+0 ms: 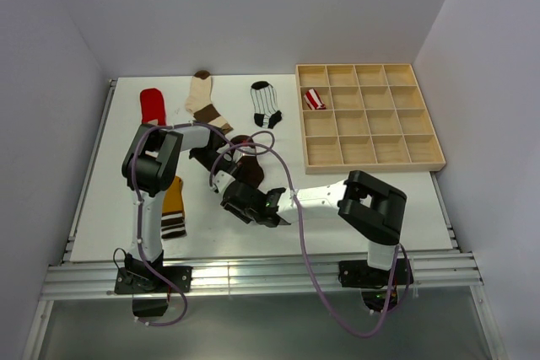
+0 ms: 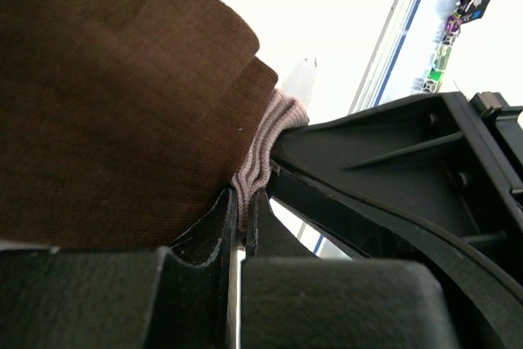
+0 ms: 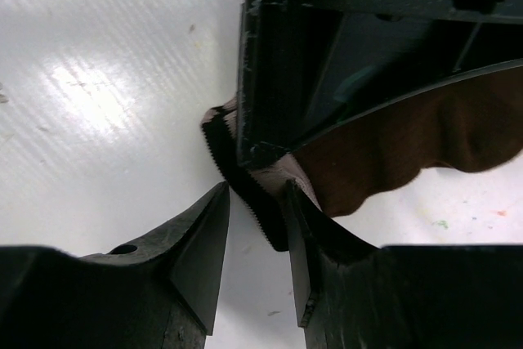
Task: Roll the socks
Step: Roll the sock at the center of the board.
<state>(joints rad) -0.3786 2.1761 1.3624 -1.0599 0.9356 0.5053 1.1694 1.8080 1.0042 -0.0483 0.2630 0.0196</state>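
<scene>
A dark brown sock (image 1: 247,166) lies mid-table between both grippers. My left gripper (image 2: 243,200) is shut on its pinkish ribbed cuff (image 2: 265,140), and the brown body (image 2: 106,96) bulges to the left of it. My right gripper (image 3: 257,190) is open, its jaws on either side of the left gripper's serrated fingertip and the pinched cuff (image 3: 274,171), with brown fabric (image 3: 409,145) to the right. From above, the left gripper (image 1: 219,176) and right gripper (image 1: 236,198) meet at the sock's near end.
A red sock (image 1: 152,104), a cream-and-brown sock (image 1: 205,99) and a white black-striped sock (image 1: 266,105) lie at the back. A mustard sock (image 1: 173,204) lies by the left arm. A wooden compartment box (image 1: 369,163) at right holds a rolled red-white striped sock (image 1: 314,99).
</scene>
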